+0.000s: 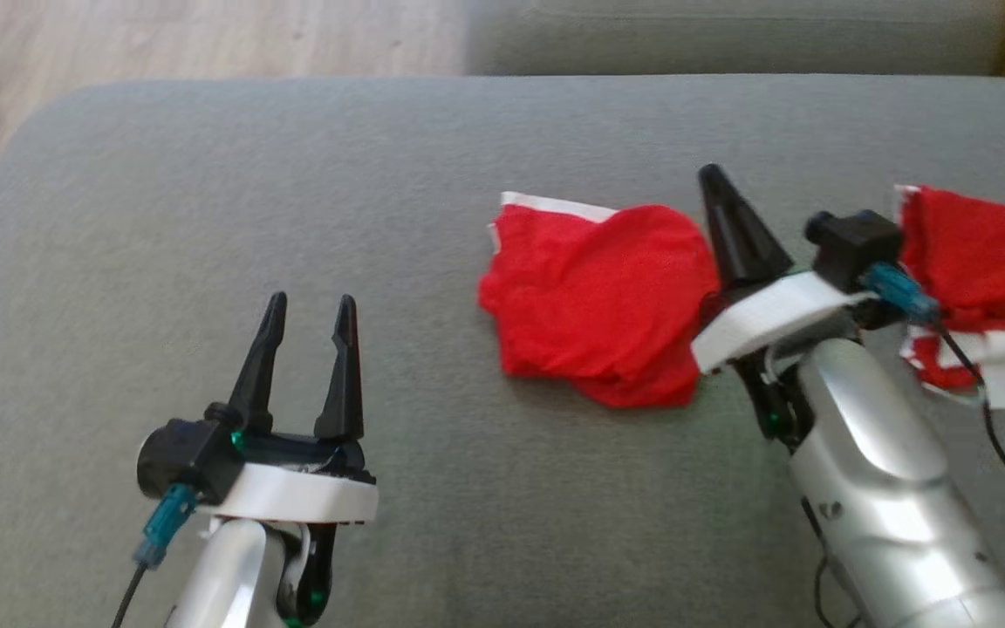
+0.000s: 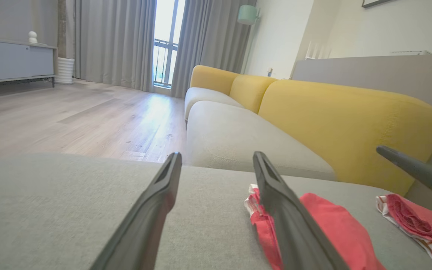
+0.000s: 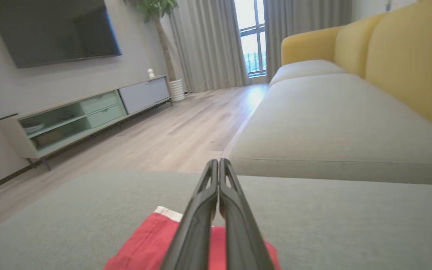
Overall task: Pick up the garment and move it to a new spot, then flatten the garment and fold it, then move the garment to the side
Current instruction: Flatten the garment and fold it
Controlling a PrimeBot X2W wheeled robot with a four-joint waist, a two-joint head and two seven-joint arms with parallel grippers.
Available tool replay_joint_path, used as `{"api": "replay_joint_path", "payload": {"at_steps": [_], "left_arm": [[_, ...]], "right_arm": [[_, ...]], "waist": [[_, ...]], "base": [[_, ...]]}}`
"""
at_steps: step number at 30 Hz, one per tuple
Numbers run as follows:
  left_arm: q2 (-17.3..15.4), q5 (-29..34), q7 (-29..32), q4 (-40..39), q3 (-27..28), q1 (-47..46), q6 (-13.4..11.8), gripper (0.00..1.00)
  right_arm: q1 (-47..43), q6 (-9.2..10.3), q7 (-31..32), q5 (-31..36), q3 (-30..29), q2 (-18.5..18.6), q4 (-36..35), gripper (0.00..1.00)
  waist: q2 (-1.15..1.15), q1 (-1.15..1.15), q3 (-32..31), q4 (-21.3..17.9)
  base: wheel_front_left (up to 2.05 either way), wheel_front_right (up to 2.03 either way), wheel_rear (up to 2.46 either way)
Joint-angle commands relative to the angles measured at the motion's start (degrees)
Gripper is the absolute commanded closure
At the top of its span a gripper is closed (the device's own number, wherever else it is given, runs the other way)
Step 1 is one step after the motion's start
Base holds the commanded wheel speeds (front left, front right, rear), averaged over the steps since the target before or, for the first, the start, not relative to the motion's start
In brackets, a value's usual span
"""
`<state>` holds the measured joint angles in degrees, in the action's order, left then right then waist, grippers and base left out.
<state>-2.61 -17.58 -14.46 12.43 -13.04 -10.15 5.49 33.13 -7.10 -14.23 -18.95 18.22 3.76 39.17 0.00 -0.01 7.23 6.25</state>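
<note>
The red garment point(image 1: 598, 305) is lying folded into a rumpled bundle on the gray cushion point(image 1: 206, 174), right of the cushion's middle, with a strip of white trim point(image 1: 559, 206) showing along its far edge.

The right gripper point(image 1: 715, 185) is sitting at the garment's right edge, its two fingers pressed together with nothing between them and pointing away across the cushion. In the right wrist view the shut gripper point(image 3: 219, 165) is reaching past the garment point(image 3: 144, 243), so the cloth is lying under the lower part of the fingers while the tips are standing over bare cushion point(image 3: 351, 217). Whether the fingers are touching the cloth cannot be told.

The left gripper point(image 1: 311, 305) is hanging over bare cushion well to the left of the garment, its fingers spread apart and holding nothing. In the left wrist view the garment point(image 2: 332, 232) is lying just behind the gripper's point(image 2: 216, 157) right finger, off to the side and not between the two.

A second red cloth point(image 1: 982, 262) with white bands is lying near the cushion's right side, beyond the right wrist and partly hidden by it. In the left wrist view it point(image 2: 414, 221) is lying apart from the garment, with gray cushion between them. A sofa point(image 2: 351, 123) with a yellow back is standing beyond the cushion, beside a wooden floor point(image 2: 69, 116).
</note>
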Motion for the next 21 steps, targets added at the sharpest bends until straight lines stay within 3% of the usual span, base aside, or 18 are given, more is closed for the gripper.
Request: {"api": "replay_joint_path", "payload": {"at_steps": [1,11,18,19,20,21], "left_arm": [[-0.27,0.35,-0.54,-2.36,2.03,-0.98,-0.07,0.0],[-0.27,0.96,-0.54,-3.62,2.71,0.29,0.29,0.0],[-0.27,0.99,-0.54,-3.41,2.6,1.48,0.34,0.0],[-0.27,0.87,-0.54,-3.41,2.67,1.68,0.38,0.0],[-0.27,0.76,-0.54,-3.4,2.76,1.85,0.4,0.0],[-0.27,0.7,-0.54,-3.4,2.84,1.97,0.43,0.0]], "right_arm": [[-1.81,-0.39,-0.75,1.21,-0.41,-0.88,-2.75,1.0],[-14.08,-0.39,-0.76,4.34,-9.66,-0.88,-13.58,1.0],[-19.94,-0.39,-0.76,3.42,-11.56,-0.88,-17.62,1.0],[-20.52,-0.39,-0.76,3.25,-11.78,-0.88,-18.27,0.63],[-20.99,-0.39,-0.76,3.04,-11.8,-0.88,-18.79,0.0],[-21.35,-0.39,-0.76,3.08,-11.77,-0.88,-19.27,0.0]], "waist": [[0.0,0.01,-1.03,-2.13],[0.0,0.01,-2.71,-7.01],[0.0,0.01,-3.48,-7.73],[0.0,0.01,-3.52,-7.77],[0.0,0.01,-3.58,-7.8],[0.0,0.01,-3.65,-7.81]], "base": [[0.0,0.0,0.0],[0.0,0.0,0.0],[0.0,0.0,0.0],[0.0,0.0,0.0],[0.0,0.0,0.0],[0.0,0.0,0.0]]}}
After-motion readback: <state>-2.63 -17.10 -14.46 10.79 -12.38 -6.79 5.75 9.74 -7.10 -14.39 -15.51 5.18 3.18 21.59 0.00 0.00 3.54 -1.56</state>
